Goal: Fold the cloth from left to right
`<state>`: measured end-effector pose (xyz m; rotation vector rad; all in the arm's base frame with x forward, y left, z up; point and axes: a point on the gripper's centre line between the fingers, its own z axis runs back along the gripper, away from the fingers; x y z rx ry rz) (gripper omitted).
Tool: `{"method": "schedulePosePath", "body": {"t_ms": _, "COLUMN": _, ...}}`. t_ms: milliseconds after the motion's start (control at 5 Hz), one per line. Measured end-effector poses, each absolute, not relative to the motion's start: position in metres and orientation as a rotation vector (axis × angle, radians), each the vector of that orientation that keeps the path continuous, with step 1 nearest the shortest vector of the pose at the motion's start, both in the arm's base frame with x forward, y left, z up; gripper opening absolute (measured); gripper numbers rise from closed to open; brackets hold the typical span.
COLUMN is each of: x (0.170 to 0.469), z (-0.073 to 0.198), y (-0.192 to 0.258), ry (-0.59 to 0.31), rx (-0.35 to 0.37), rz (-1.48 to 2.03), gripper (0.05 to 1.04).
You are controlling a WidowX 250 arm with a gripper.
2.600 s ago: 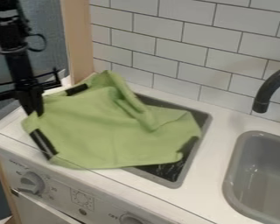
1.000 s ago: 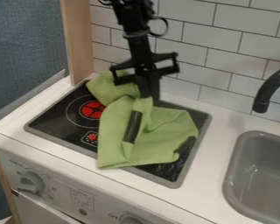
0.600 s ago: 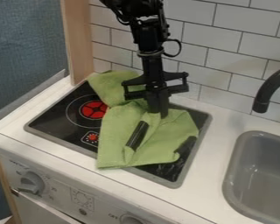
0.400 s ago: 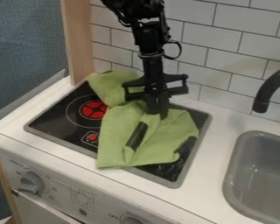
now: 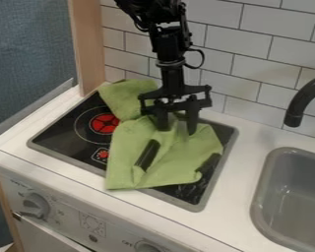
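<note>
You have one tool (image 5: 178,131) and one green cloth (image 5: 176,160) mid-frame, one cooktop (image 5: 60,135) left of centre, two knobs (image 5: 35,205) toward the lower left and bottom edge, and one faucet (image 5: 306,96) and one sink (image 5: 261,199) at the right.

Matte black arm, looped cable, black claw (image 5: 178,129).

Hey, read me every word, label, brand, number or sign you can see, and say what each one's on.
Print by the left knob: too small to read.
Print by the right knob: too small to read.
Square printed panel between the knobs: too small to make out.
</note>
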<state>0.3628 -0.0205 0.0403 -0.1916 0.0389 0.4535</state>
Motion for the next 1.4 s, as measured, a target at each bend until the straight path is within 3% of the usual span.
{"method": "schedulePosePath", "body": {"t_ms": 200, "x": 0.362, "z": 0.040, "y": -0.021, "ry": 0.044, "rx": -0.194, "rz": 0.438, "gripper": 0.999}}
{"method": "schedulePosePath", "body": {"t_ms": 800, "x": 0.360, "z": 0.063, "y": -0.012, "ry": 0.006, "rx": -0.164, "rz": 0.447, "gripper": 0.999}}
{"method": "schedulePosePath", "body": {"t_ms": 1400, "x": 0.348, "z": 0.134, "y": -0.001, "ry": -0.148, "rx": -0.205, "rz": 0.426, "gripper": 0.999}}
